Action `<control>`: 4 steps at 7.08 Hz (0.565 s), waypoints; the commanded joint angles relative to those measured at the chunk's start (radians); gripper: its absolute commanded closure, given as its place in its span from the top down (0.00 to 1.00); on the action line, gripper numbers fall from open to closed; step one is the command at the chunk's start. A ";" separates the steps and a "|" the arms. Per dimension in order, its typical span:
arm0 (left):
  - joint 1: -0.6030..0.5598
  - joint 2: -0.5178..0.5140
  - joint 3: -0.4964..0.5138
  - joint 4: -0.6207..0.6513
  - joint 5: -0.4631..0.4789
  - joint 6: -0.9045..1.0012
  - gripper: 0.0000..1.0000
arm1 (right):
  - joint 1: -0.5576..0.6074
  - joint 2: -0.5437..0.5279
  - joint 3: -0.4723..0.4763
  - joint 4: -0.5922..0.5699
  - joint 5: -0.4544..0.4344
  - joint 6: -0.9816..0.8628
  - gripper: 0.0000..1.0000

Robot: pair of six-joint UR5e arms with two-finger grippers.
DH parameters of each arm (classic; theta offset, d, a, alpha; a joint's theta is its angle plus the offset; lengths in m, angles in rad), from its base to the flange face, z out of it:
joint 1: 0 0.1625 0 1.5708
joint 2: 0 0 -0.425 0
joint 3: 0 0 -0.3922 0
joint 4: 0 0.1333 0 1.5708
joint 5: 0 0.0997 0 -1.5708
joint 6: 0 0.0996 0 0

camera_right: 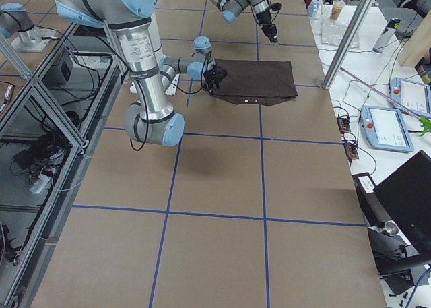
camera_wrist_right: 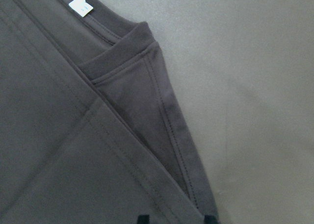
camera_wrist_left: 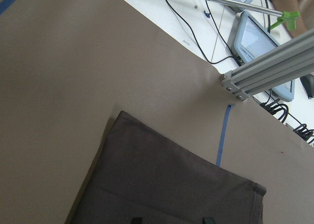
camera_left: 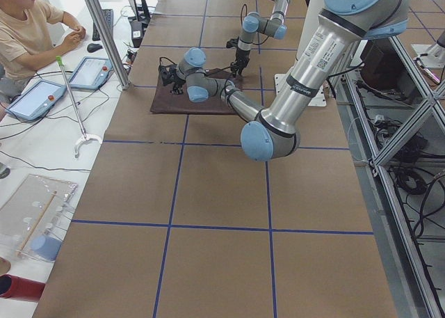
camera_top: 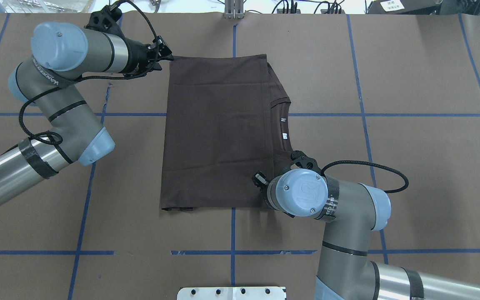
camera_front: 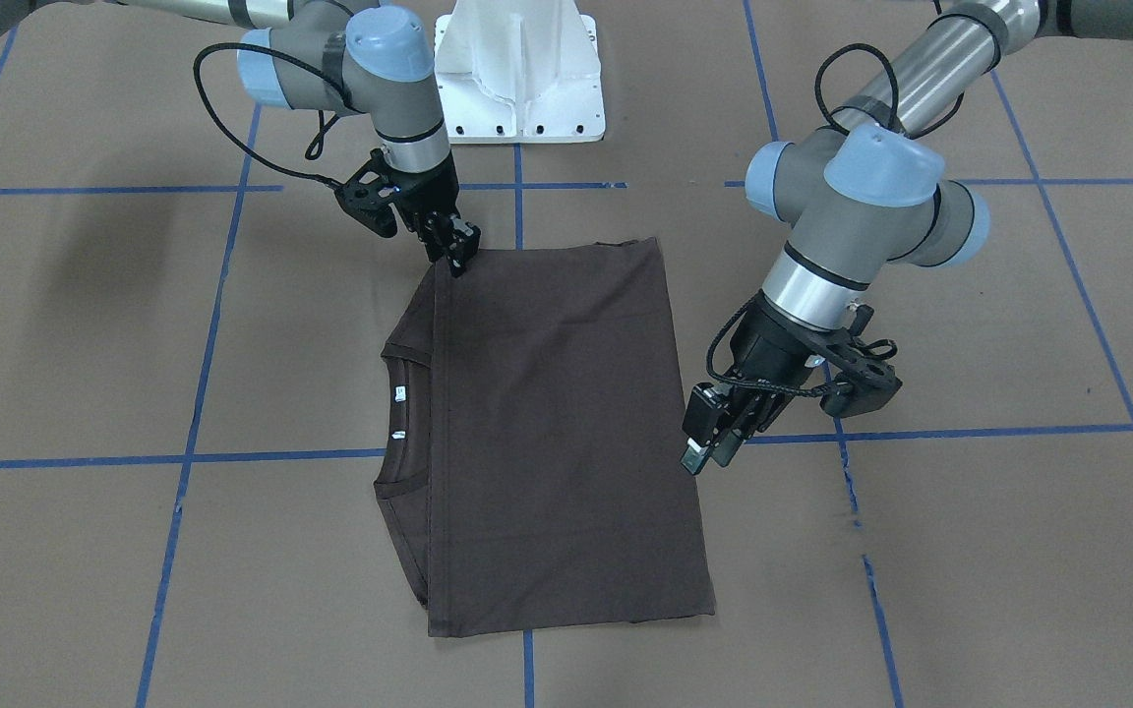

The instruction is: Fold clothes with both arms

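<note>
T-shirt [camera_front: 557, 423] between right tool [camera_front: 458, 251], left tool [camera_front: 709, 447]

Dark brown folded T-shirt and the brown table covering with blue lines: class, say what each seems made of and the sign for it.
Dark brown folded T-shirt: soft matte knit fabric, probably cotton jersey; stitched hems and collar band, lies limp. Brown table covering: matte, flat, paper-like or card-like; cannot tell which. Blue lines: probably tape; some stretches look worn and broken.

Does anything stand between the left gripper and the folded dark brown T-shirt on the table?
Nothing visible does. The left gripper hangs open over a corner of the folded dark grey-brown T-shirt; around that corner lies only bare brown table cover.
</note>
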 commanded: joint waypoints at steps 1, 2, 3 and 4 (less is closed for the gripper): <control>0.003 0.000 -0.003 0.000 0.000 -0.002 0.51 | 0.003 -0.006 0.002 -0.007 0.004 0.006 0.46; 0.003 0.000 -0.003 0.000 0.000 -0.002 0.51 | 0.003 -0.007 0.002 -0.013 0.004 0.008 0.47; 0.003 0.000 -0.003 0.000 0.000 -0.002 0.51 | 0.001 -0.004 0.000 -0.032 0.004 0.008 0.47; 0.003 0.000 -0.003 0.000 0.000 -0.002 0.51 | 0.001 -0.006 -0.001 -0.032 0.006 0.006 0.48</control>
